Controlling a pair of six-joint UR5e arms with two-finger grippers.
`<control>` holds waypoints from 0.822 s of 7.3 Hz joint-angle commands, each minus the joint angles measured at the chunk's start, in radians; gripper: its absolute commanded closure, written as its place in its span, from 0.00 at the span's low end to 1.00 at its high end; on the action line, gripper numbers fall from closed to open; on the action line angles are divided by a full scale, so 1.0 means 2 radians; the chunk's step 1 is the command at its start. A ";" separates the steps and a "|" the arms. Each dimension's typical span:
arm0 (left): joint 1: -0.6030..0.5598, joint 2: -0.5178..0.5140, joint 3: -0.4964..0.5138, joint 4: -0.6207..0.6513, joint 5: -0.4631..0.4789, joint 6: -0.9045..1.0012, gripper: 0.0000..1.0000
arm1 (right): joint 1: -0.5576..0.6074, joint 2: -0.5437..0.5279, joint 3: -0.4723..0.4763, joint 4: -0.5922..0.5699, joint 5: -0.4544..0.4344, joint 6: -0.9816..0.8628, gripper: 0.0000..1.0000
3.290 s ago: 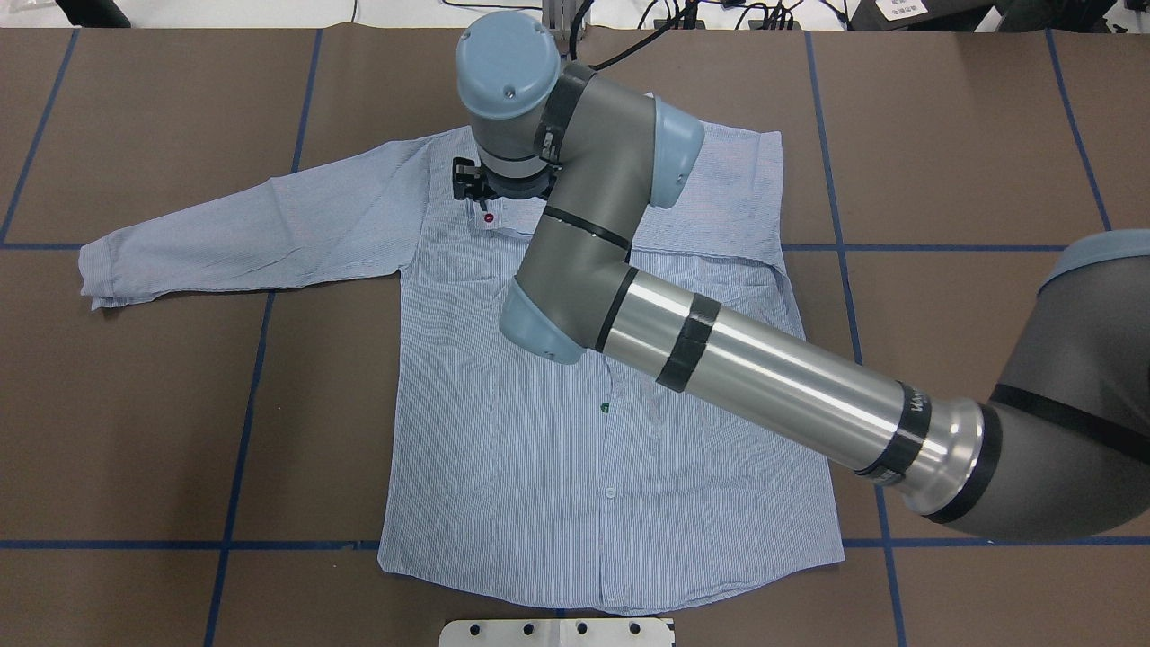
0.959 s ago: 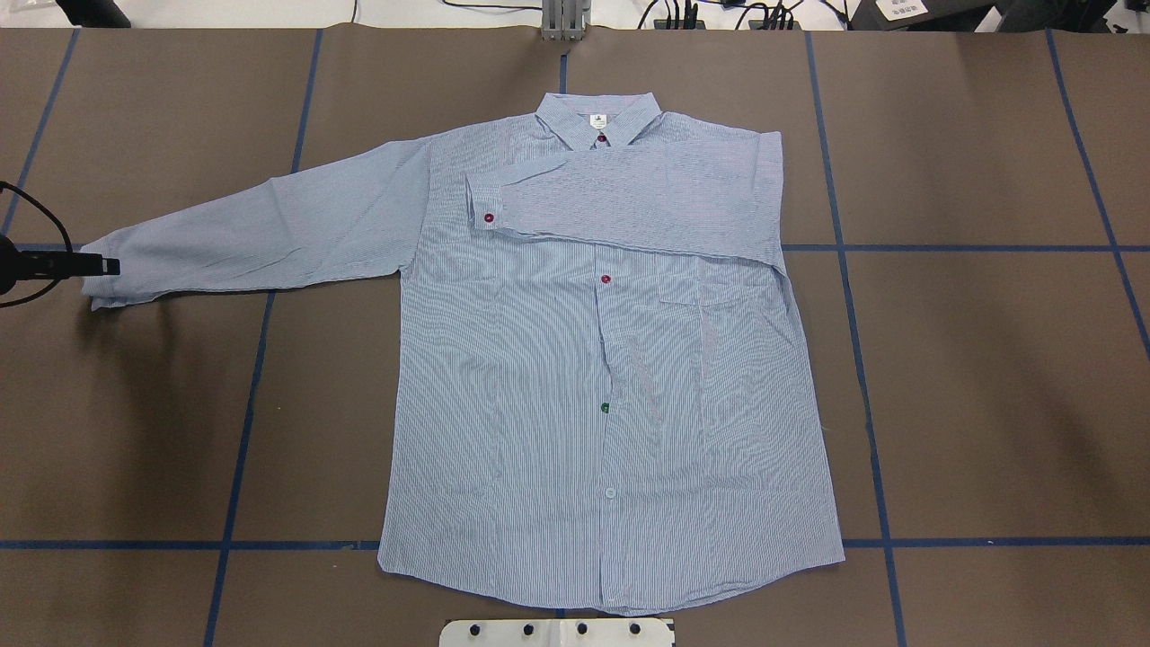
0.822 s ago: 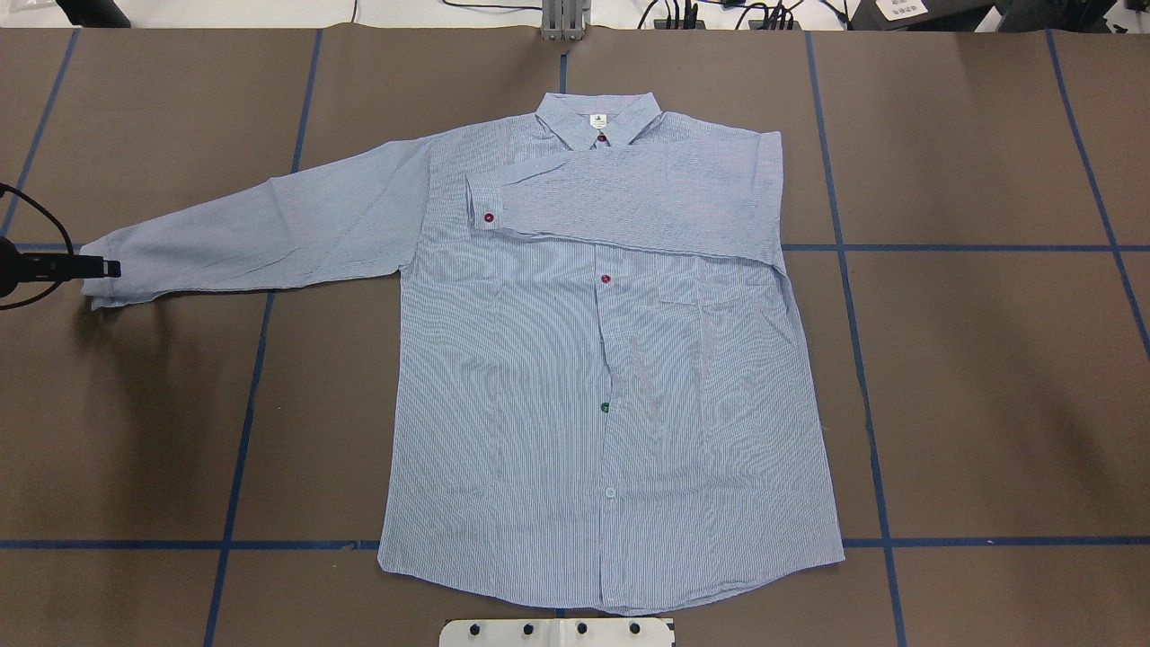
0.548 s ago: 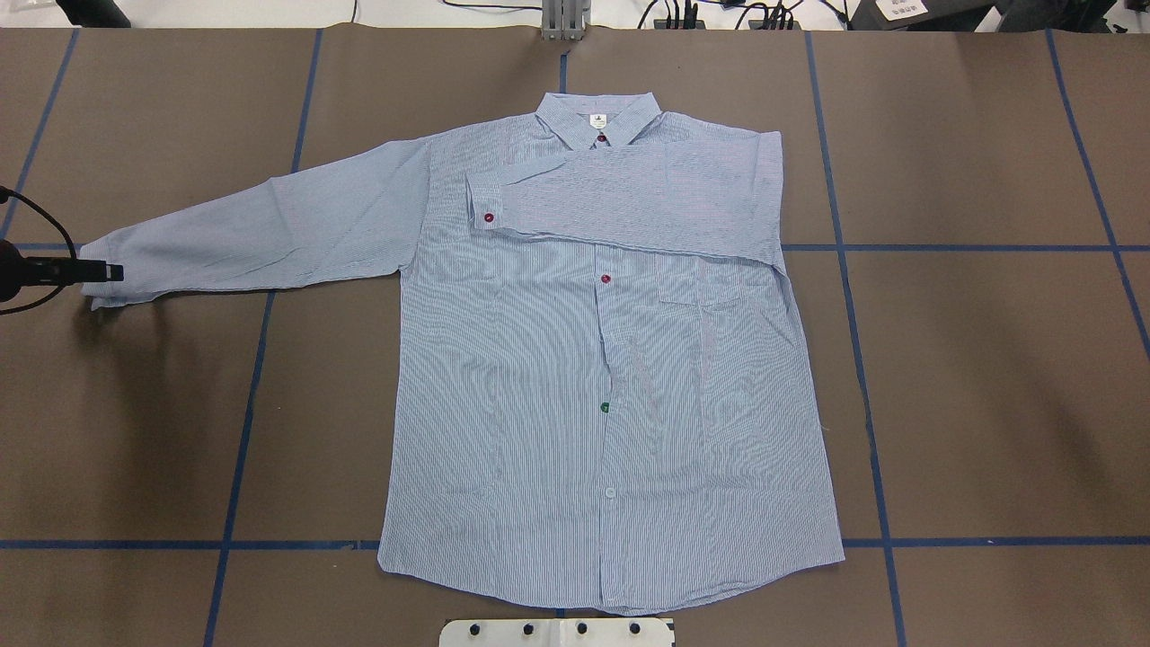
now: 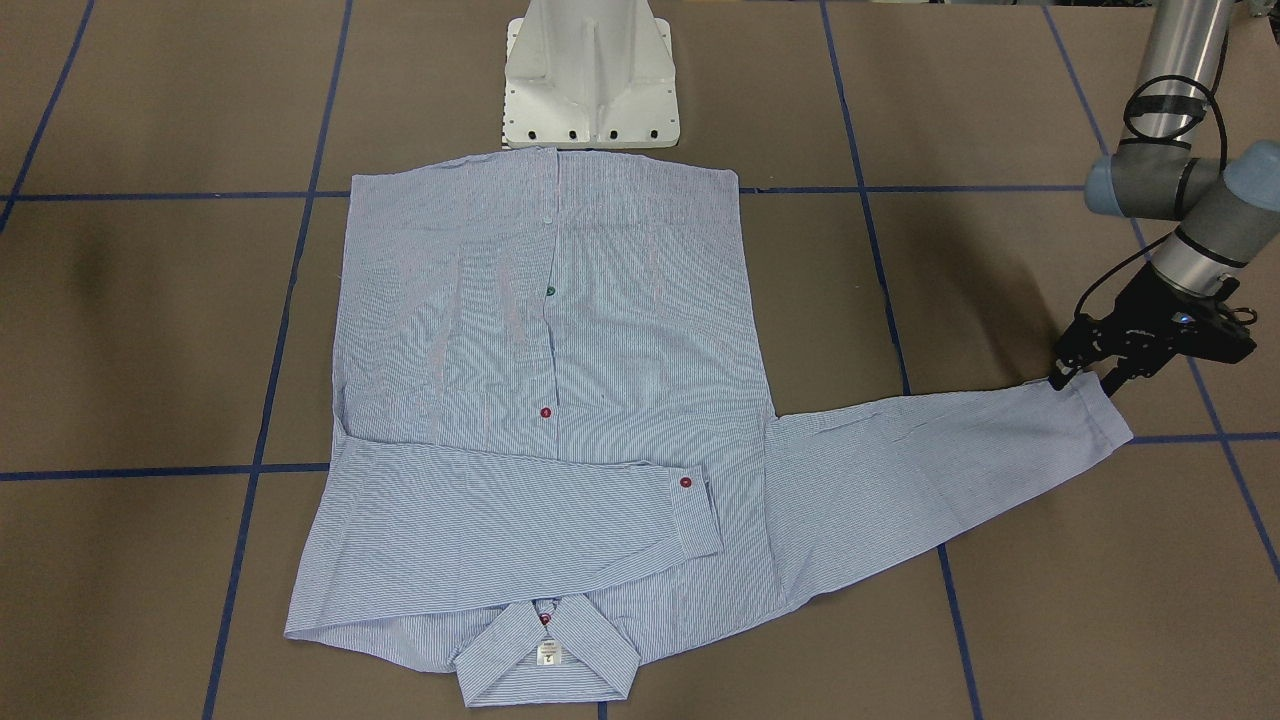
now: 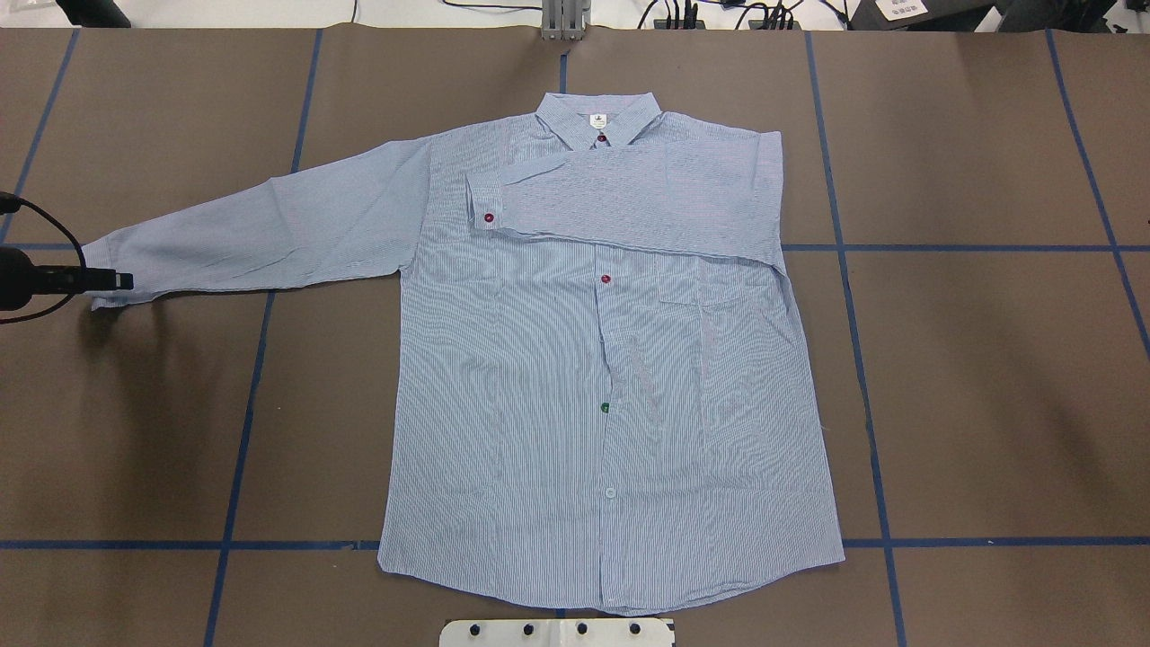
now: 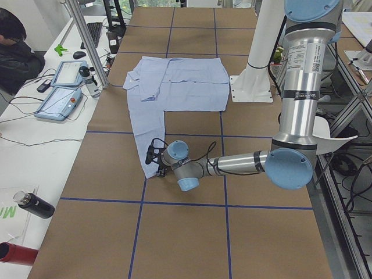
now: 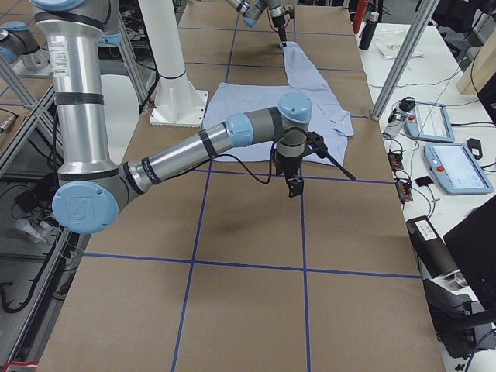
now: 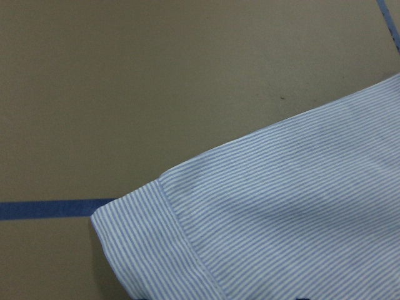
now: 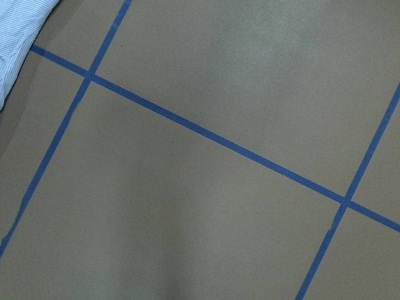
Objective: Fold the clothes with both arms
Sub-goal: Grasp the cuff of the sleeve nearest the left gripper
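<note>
A: Front view: brown paper-covered table, blue tape lines, white flared pedestal up top. The light blue, finely striped long-sleeved shirt lies flat mid-table, one sleeve folded across the chest.
B: The other sleeve stretches out. The black two-finger left gripper sits at its cuff, fingers apart.
A: Overhead: that gripper's tip overlaps the cuff.
B: Left side: white bench, tablets, a person.
A: Right side: silver-grey right arm bent, right gripper pointing down near the shirt. It is open.
</note>
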 commanded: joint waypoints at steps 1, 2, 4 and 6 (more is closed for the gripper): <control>0.001 0.004 -0.002 -0.001 -0.001 -0.001 0.63 | 0.000 0.001 0.000 0.000 0.000 0.001 0.00; 0.000 0.007 -0.004 -0.005 -0.004 0.000 0.83 | 0.000 0.001 0.000 0.000 0.001 0.001 0.00; -0.001 0.007 -0.014 -0.005 -0.008 0.000 1.00 | 0.000 0.001 0.000 0.000 0.002 0.001 0.00; -0.003 0.008 -0.048 0.002 -0.055 -0.001 1.00 | 0.000 0.000 0.000 0.000 0.005 0.001 0.00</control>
